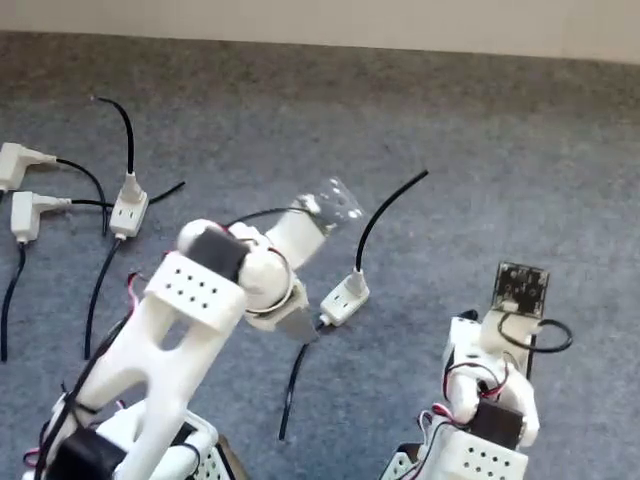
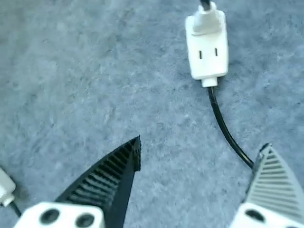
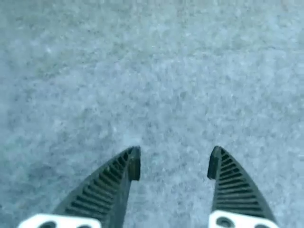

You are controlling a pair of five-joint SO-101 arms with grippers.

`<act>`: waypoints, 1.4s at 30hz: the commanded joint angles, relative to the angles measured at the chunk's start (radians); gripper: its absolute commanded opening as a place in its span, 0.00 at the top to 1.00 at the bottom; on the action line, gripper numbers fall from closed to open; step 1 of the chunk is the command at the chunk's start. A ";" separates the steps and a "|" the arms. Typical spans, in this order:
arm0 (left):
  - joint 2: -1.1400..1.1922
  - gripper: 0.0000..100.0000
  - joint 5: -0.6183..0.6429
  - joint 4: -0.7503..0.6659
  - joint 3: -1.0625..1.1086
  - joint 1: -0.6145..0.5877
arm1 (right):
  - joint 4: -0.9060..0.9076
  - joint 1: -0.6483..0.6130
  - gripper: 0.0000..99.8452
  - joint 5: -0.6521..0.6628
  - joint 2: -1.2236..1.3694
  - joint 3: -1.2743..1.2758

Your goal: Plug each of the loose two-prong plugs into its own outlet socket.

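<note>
In the high view the near socket (image 1: 345, 296) lies just below the table's middle, at 3 o'clock from the left gripper (image 1: 330, 207). It is a white, rounded block. In the left wrist view the two narrow slots on its face hold nothing. A smaller white piece with a black cord butts against one end, and I cannot tell whether that is a seated plug. A second black cord leaves the other end and runs under the right-hand finger.

The left gripper hovers spread wide and grips nothing. One finger is black and ribbed (image 2: 114, 175) and the other is pale grey and ribbed (image 2: 270, 183), and both taper to points.

The far socket (image 1: 128, 212) lies at 9 o'clock on the table (image 1: 480, 130), which has a grey, felt-like nap. Thin black cords lead away from both of its ends, and its slots are too small to make out.

Further out at 9 o'clock, by the picture's edge, lie the upper plug (image 1: 14, 160) and the lower plug (image 1: 28, 212). Both are white, angled and loose on the nap, each trailing a black cord. The upper one is cut off by the edge, and the prongs of both are hard to make out.

The right arm sits at 4 o'clock. The right gripper (image 3: 173, 164) hangs over bare nap, its two black ribbed fingers parted with nothing between them.
</note>
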 commanded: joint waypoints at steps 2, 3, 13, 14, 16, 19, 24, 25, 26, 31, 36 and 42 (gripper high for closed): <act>0.070 0.63 -0.020 -0.126 0.033 0.024 | -0.067 0.048 0.77 0.011 0.001 0.059; 0.088 0.63 -0.020 -0.153 0.048 0.033 | -0.074 0.058 0.77 0.011 -0.001 0.061; 0.275 0.63 -0.017 -0.345 0.070 0.194 | -0.081 0.056 0.77 0.011 -0.041 0.110; 0.289 0.63 -0.015 -0.350 0.064 0.203 | -0.081 0.056 0.77 0.011 -0.041 0.111; 0.317 0.63 -0.014 -0.367 0.048 0.208 | -0.081 0.056 0.77 0.011 -0.041 0.111; 0.378 0.65 0.020 -0.399 0.010 0.203 | -0.077 0.056 0.77 0.011 -0.041 0.111; 0.507 0.74 0.037 -0.436 -0.070 0.188 | -0.077 0.054 0.77 0.012 -0.041 0.111; 0.530 0.74 0.038 -0.436 -0.087 0.188 | -0.077 0.054 0.77 0.014 -0.041 0.111; 0.550 0.74 0.038 -0.436 -0.102 0.188 | -0.077 0.054 0.77 0.014 -0.041 0.113; 0.608 0.81 0.052 -0.436 -0.136 0.188 | -0.081 0.054 0.77 0.014 -0.041 0.113; 0.599 0.99 0.051 -0.417 -0.168 0.134 | -0.082 0.053 0.77 0.014 -0.041 0.114; 0.559 1.00 0.043 -0.239 -0.369 -0.119 | -0.082 0.021 0.77 0.017 -0.041 0.134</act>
